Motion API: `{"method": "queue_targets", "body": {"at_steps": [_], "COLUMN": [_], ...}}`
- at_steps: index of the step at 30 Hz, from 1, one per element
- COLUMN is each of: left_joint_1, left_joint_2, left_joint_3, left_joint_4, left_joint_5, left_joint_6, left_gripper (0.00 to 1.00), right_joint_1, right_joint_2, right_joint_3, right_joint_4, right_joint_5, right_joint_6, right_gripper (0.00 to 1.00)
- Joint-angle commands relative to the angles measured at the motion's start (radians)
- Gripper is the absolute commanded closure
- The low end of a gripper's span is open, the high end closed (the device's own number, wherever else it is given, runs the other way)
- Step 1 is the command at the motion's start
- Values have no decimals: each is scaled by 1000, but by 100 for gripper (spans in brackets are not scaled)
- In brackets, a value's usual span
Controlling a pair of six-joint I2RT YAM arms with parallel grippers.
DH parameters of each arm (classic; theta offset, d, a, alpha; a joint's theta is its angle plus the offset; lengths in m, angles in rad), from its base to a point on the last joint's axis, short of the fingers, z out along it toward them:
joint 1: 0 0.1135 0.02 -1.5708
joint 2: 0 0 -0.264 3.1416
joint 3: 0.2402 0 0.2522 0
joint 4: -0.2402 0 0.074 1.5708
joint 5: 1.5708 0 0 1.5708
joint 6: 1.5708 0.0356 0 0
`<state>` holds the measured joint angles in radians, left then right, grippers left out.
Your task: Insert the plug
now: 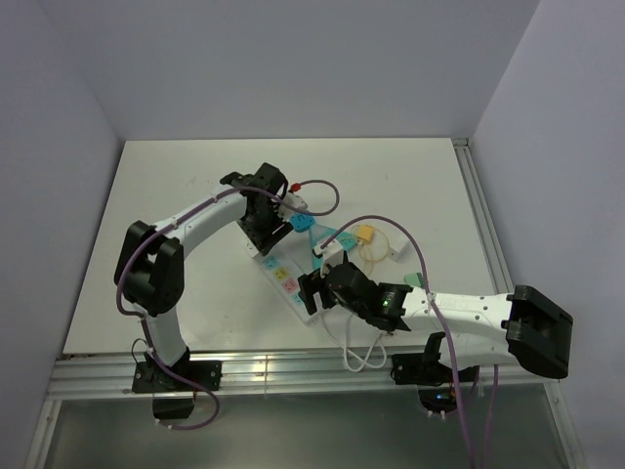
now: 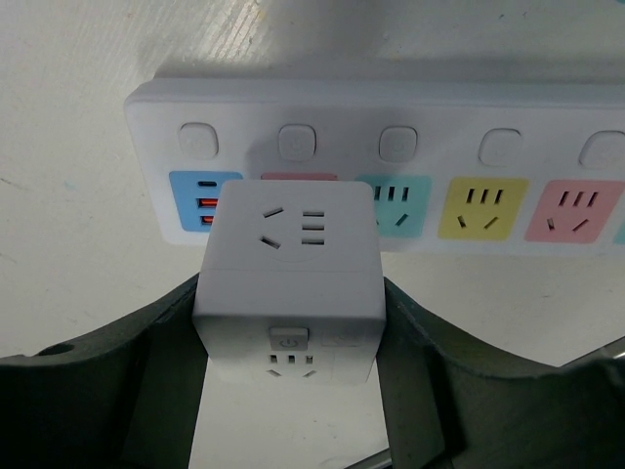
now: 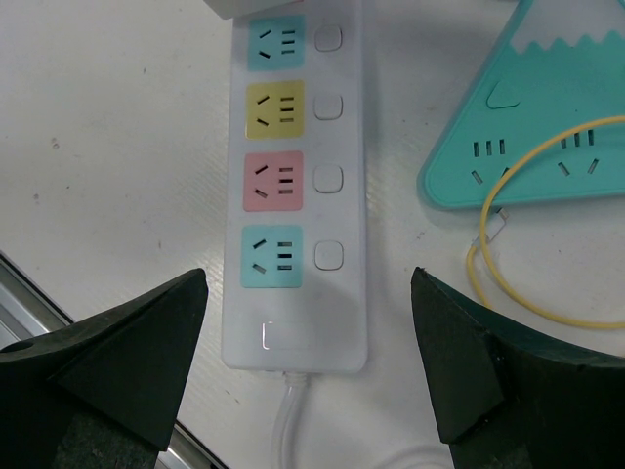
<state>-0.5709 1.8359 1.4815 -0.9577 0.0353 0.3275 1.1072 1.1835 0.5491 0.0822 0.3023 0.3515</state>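
White cube plug [image 2: 288,264] — sockets on two faces — sits pinched in the left gripper [image 2: 288,337]; right gripper [image 3: 308,283] spread wide.

1. We see bright, even, diffuse light over the desk [image 1: 176,195] in the top view.
2. We note the plug cube [image 2: 285,254] throwing a faint shadow onto the power strip [image 2: 547,107].
3. We find the fingers [image 3: 107,362] at the lower corners dark and slightly soft.

No words, brand names or numbers can be read anywhere. The one sign is a faint power symbol on the small button [image 2: 287,341] low on the near face of the white cube adapter [image 2: 288,254], at six o'clock. The switches [image 2: 398,143] of the power strip [image 2: 439,98], at twelve o'clock from the cube, bear faint marks too blurred to tell.
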Motion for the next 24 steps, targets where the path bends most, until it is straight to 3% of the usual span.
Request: {"method": "queue_targets", "body": {"at_steps": [1,11,19,24], "left_joint_1": [-3,-3,-9,-9], "left_joint_2": [40,169,183,103], "left_joint_3": [6,123,44,-67], "left_joint_4": [-29,-131,-128,-44], "left_joint_5": [-3,-9,-70,-46], "left_joint_6": [15,-51,-133,-153], "left_gripper": [100,100,100,100], "right_joint_1": [-7,-7,-9,-7], "right_joint_2": [-21,-15,-12,-7], "right_joint_3": [-6,-3,-2,-2], "right_joint_4": [30,33,34,34], "right_joint_5": [3,-6,-3,-3], "right_joint_6": [9,4,4,4], "right_gripper": [9,9,9,9]}}
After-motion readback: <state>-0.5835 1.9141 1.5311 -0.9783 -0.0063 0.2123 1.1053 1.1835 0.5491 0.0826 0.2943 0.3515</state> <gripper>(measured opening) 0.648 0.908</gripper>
